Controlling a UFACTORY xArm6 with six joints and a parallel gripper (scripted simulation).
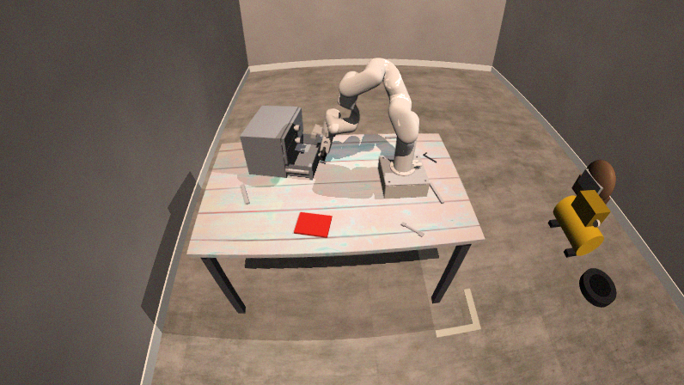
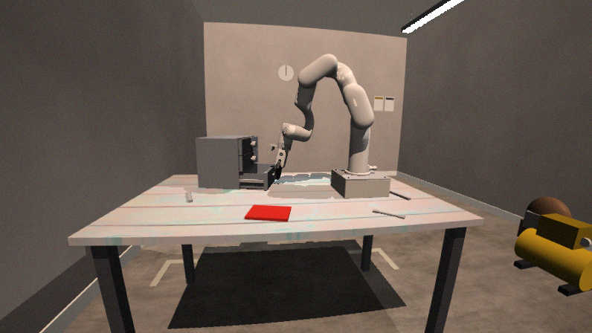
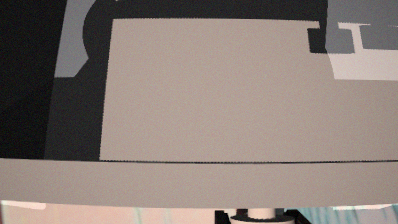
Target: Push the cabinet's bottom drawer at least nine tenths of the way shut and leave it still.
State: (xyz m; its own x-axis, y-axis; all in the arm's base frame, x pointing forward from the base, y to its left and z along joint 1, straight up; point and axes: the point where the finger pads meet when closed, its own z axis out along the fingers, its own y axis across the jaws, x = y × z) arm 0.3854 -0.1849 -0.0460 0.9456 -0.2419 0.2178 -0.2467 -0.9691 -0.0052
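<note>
Looking from the near table edge, a red square (image 2: 268, 212) lies closest, with a small metal tool (image 2: 388, 213) at about 3 o'clock from it. Farther back, at 11 o'clock, sits the grey cabinet (image 2: 217, 161). Its bottom drawer (image 2: 265, 177) sticks out a good way toward the arm's base block (image 2: 359, 184). The gripper (image 2: 278, 164) is right at the drawer's front, pinching something there, most likely the drawer's handle, though the handle itself is too small to see. The pushing step looks to be in hand. Next, the arm should slide the drawer straight toward 9 o'clock, then let it rest.
</note>
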